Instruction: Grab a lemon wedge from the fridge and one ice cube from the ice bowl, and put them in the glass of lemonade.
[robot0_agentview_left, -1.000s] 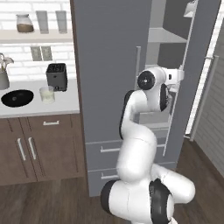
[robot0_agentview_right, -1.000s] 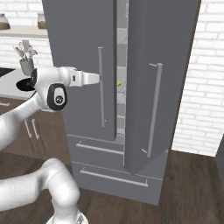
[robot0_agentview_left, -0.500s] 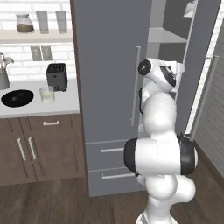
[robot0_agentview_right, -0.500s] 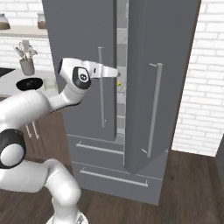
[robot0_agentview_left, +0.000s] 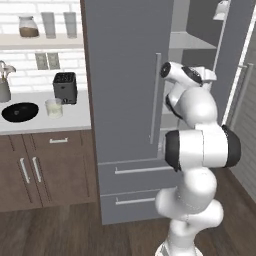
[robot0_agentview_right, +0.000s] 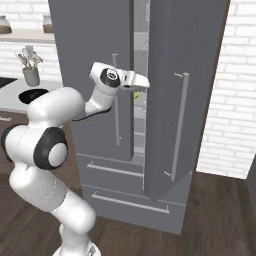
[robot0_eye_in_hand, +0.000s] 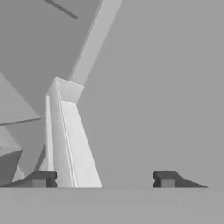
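With my claw (robot0_eye_in_hand: 100, 179) spread open and empty inside the fridge (robot0_agentview_left: 125, 100), the lemon wedge (robot0_agentview_right: 135, 94) lay ungrabbed, so both pickups and the drops remained.

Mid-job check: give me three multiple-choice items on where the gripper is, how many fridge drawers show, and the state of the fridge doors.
1. Where does the gripper point?
A. into the gap between the fridge doors
B. over the bowl
C. at the floor

2. How many fridge drawers show below the doors?
A. one
B. two
C. four

3. The fridge doors are
A. both shut
B. ajar, shelves showing
C. removed

Key: 1 A, the hand reaches the gap in the right base view; 2 B, two horizontal handles; 3 B, a lit gap shows shelves.
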